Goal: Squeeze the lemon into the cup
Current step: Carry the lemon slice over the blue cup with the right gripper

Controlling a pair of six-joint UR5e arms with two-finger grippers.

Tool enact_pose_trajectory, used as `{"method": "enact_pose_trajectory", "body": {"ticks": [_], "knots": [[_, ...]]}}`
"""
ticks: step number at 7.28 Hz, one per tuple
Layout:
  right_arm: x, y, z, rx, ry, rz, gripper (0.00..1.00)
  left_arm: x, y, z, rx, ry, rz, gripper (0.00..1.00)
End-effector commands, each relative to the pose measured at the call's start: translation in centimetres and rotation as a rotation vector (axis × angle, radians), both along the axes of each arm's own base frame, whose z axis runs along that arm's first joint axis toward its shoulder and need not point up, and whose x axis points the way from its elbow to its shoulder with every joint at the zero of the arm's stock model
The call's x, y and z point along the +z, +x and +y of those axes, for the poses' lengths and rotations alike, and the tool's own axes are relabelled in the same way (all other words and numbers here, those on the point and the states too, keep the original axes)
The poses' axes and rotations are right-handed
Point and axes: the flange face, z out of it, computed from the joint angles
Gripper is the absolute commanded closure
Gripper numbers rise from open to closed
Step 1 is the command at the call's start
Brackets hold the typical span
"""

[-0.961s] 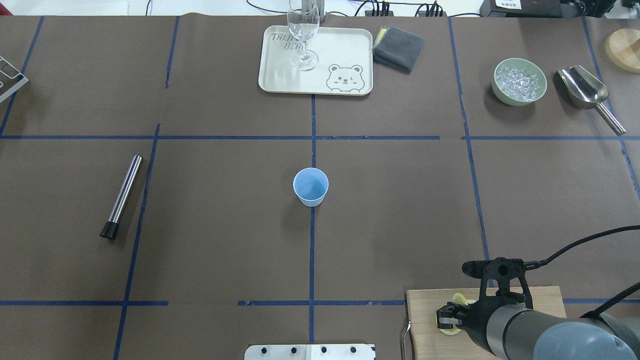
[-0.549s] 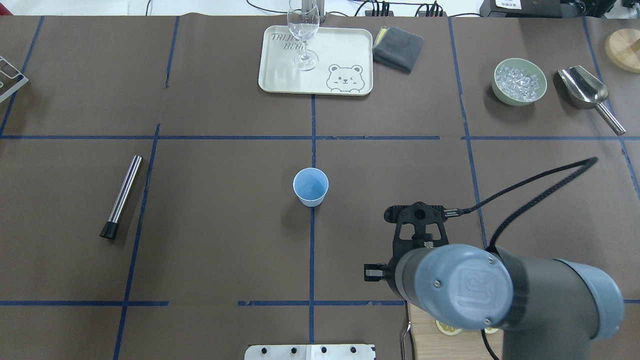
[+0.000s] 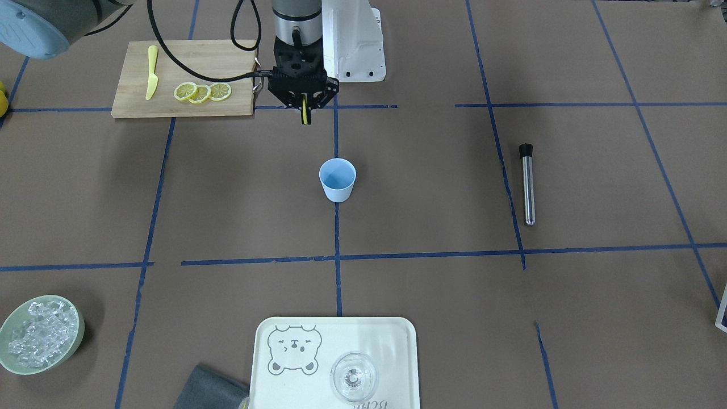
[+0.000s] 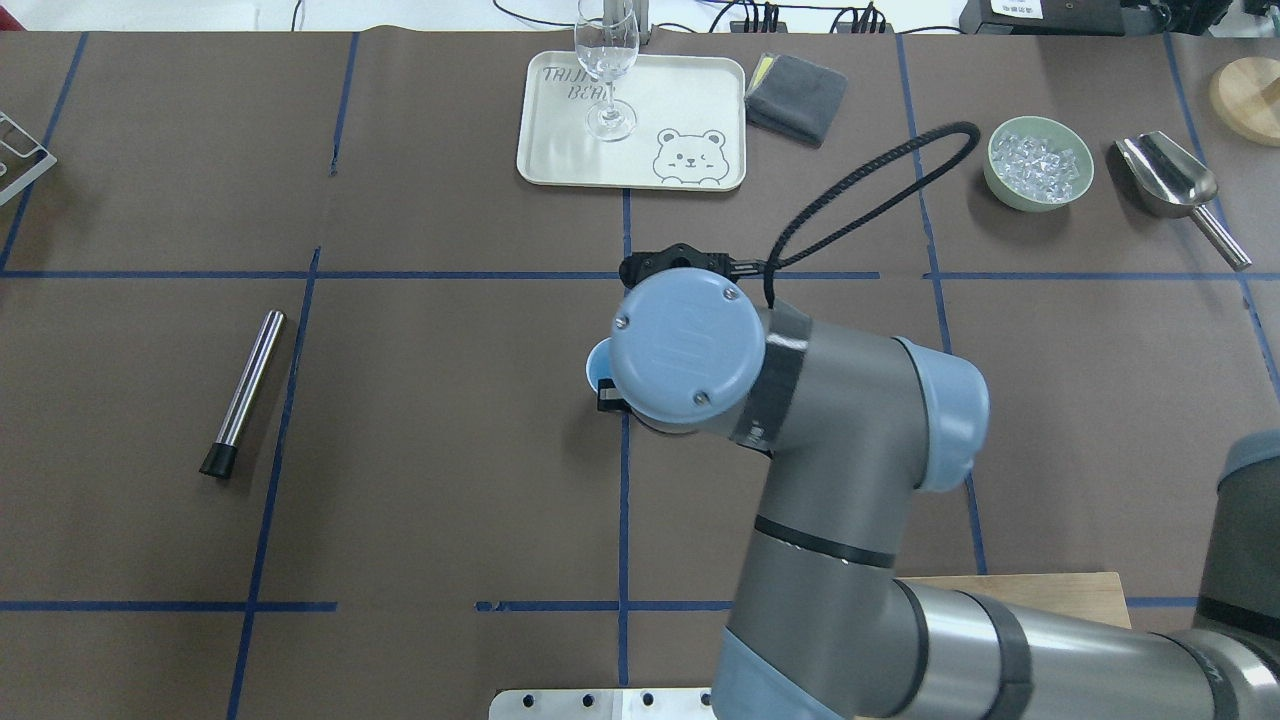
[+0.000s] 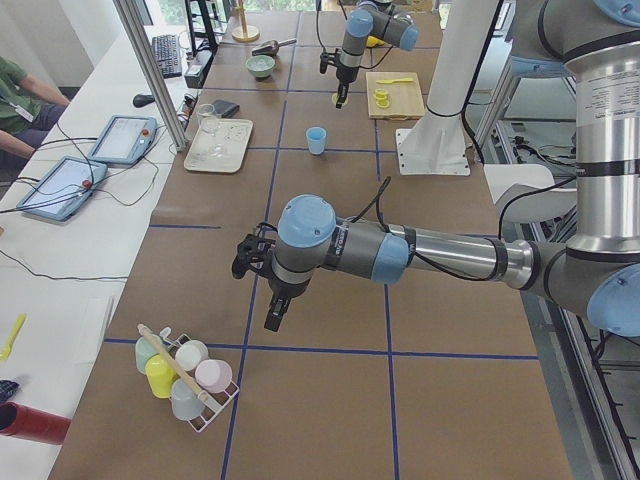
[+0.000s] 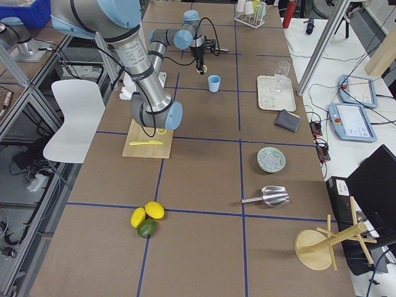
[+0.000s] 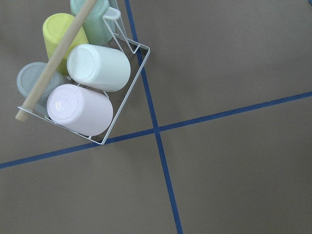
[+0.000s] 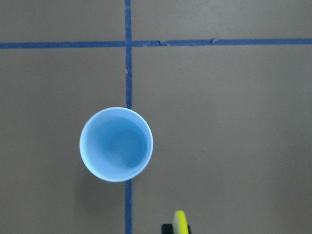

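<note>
The light blue cup (image 3: 337,179) stands upright and empty at the table's middle on a blue tape line; it also shows in the right wrist view (image 8: 116,144) and partly under the arm in the overhead view (image 4: 596,366). My right gripper (image 3: 306,115) is shut on a thin yellow lemon slice (image 3: 306,113), held on edge in the air a little short of the cup on the robot's side. The slice's rind shows at the bottom of the right wrist view (image 8: 180,222). My left gripper (image 5: 272,318) hangs over the table's far left end; I cannot tell whether it is open or shut.
A wooden board (image 3: 130,99) carries three lemon slices (image 3: 202,92) and a yellow knife (image 3: 151,71). A tray (image 4: 700,90) with a clear glass (image 4: 607,70), a grey cloth (image 4: 797,95), a bowl of ice (image 4: 1040,162), a scoop (image 4: 1170,180), a steel muddler (image 4: 243,390) and a cup rack (image 7: 87,87) stand around.
My right arm has lifted a lemon slice off the board and carried it forward and left, from the near right corner to just beside the cup. The cup has not moved.
</note>
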Motion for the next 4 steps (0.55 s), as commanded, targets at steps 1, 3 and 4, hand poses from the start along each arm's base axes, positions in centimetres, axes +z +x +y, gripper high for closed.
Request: {"method": "enact_pose_trajectory", "body": {"ticks": [1,3,4], "knots": [[-1.3,-4.5,-6.4,0.004,-0.004,0.012,0.88,0.2,0.0,0.1,0.000,-0.007,0.001,0.00],[-0.7,-5.7,-7.4,-0.006,0.007,0.009,0.81,0.4,0.0,0.0,0.000,-0.010,0.001,0.00],[-0.7,-5.8,-7.2,-0.023,-0.003,0.004,0.75,0.4,0.0,0.0,0.000,-0.010,0.001,0.00]]}}
